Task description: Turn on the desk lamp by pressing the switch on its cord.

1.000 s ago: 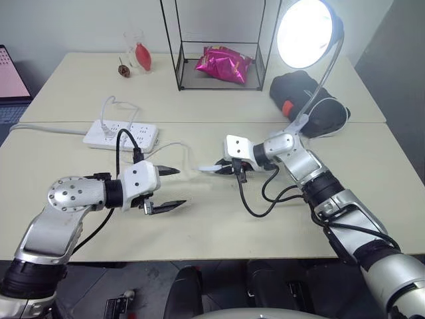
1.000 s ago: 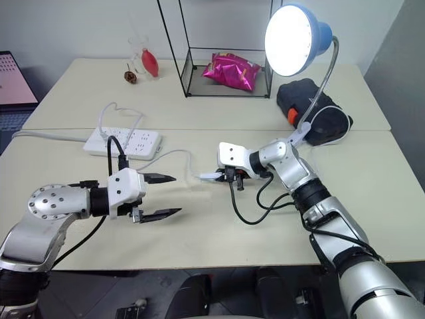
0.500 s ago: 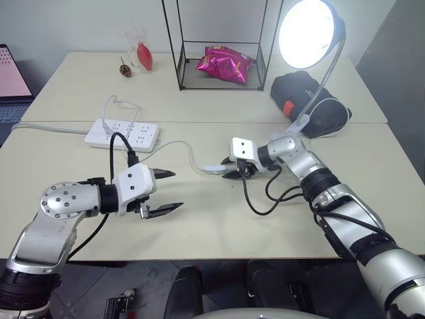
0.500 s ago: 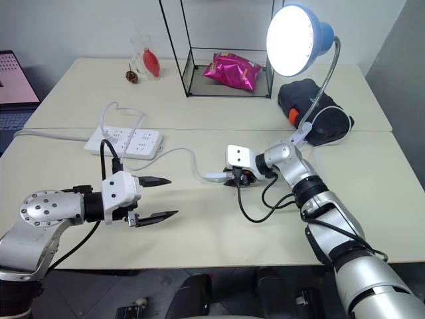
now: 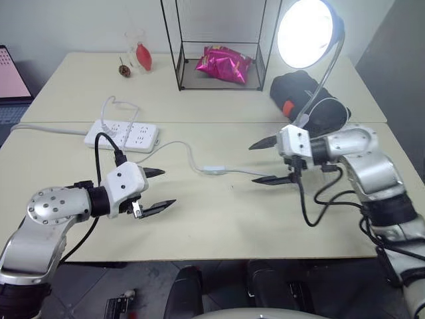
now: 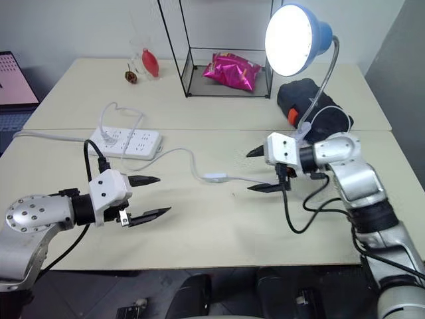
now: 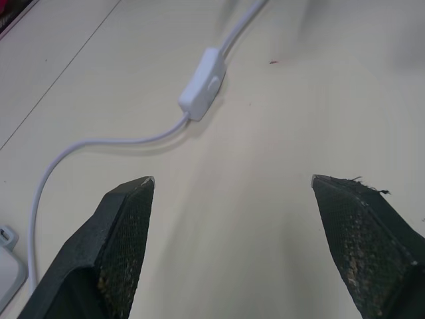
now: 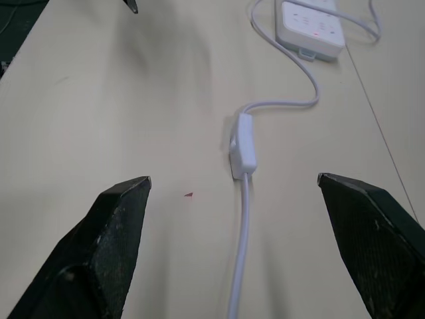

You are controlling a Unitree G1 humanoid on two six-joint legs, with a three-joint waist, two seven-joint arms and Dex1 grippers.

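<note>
The blue desk lamp (image 6: 295,38) stands at the back right on a silver gooseneck, its bulb glowing brightly. Its thin white cord (image 5: 182,149) curves across the front table to the small white switch (image 5: 214,170), which lies flat and free on the tabletop. The switch (image 8: 242,145) also lies ahead of my right fingers, and the switch (image 7: 202,84) sits beyond my left fingers. My right gripper (image 5: 265,160) hovers open a short way right of the switch, nothing between its fingers. My left gripper (image 5: 158,188) is open and empty at the front left.
A white power strip (image 5: 121,134) lies at the left of the table seam. Behind it stand a wire-frame box (image 5: 219,46) holding a pink foil bag (image 5: 224,64), a small glass with a red object (image 5: 141,54), and a black bag (image 5: 312,100) by the lamp's base.
My right gripper let go of the switch, opened wide and drew back to the right and upward. The switch now lies free on the table. The lamp stays lit. My left gripper stayed about where it was.
</note>
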